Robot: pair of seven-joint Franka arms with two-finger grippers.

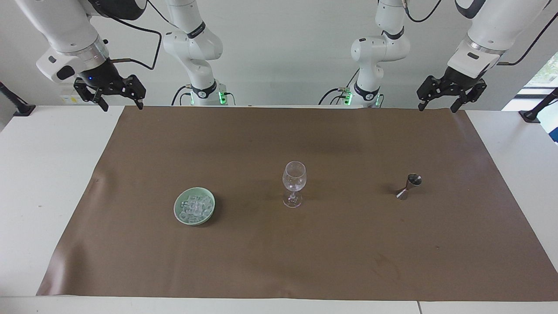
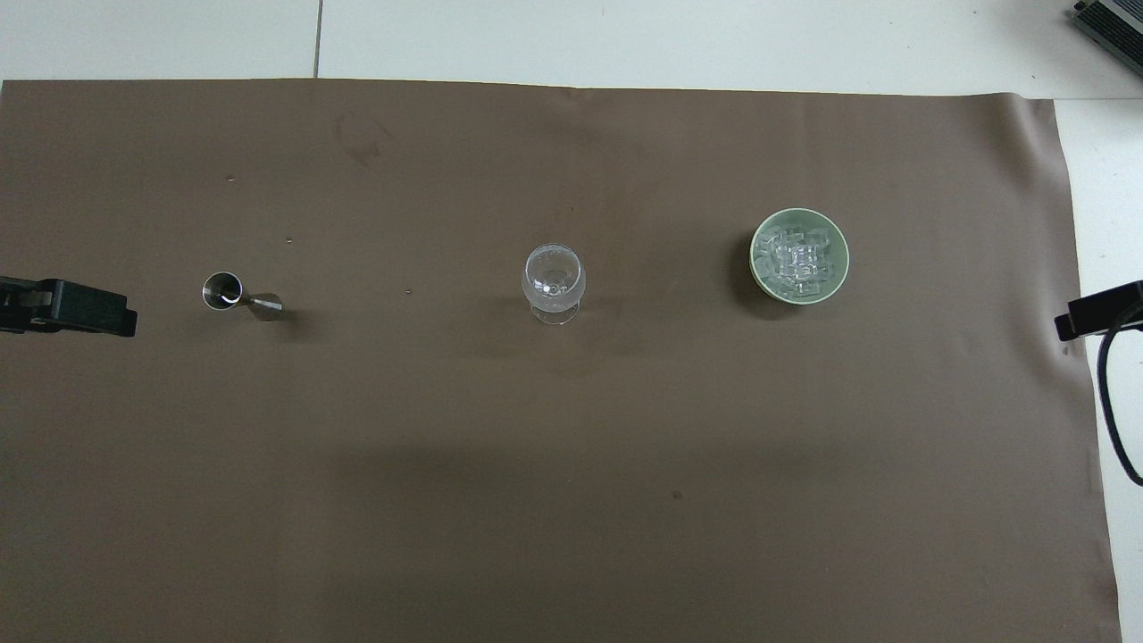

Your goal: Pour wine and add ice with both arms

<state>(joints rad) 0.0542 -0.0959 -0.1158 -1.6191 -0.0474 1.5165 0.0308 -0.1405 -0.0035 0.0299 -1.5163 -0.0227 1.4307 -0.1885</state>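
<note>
Hanging with its fingers spread apart and nothing between them, the left gripper (image 1: 451,95) was raised over the brown mat (image 1: 279,261), about midway between its long edges, at the left arm's end of the table (image 1: 43,174). The right gripper (image 1: 114,91) hung the same way over the middle of the mat's edge at the right arm's end, its fingers likewise apart and empty. Both arms waited there, well clear of everything on the mat. In the overhead view only a black tip of the left gripper (image 2: 67,306) and of the right gripper (image 2: 1098,310) showed at the picture's sides.

On the mat three things stood in a row, well apart from one another. A pale green bowl (image 1: 178,208) sat toward the right arm's end, and the ice (image 1: 195,207) lay heaped inside it as small clear cubes. A clear stemmed wine glass (image 1: 294,183) stood upright near the middle of the mat; whether it held anything could not be told. A small metal jigger (image 1: 409,186) stood toward the left arm's end, its open cup turned upward.
</note>
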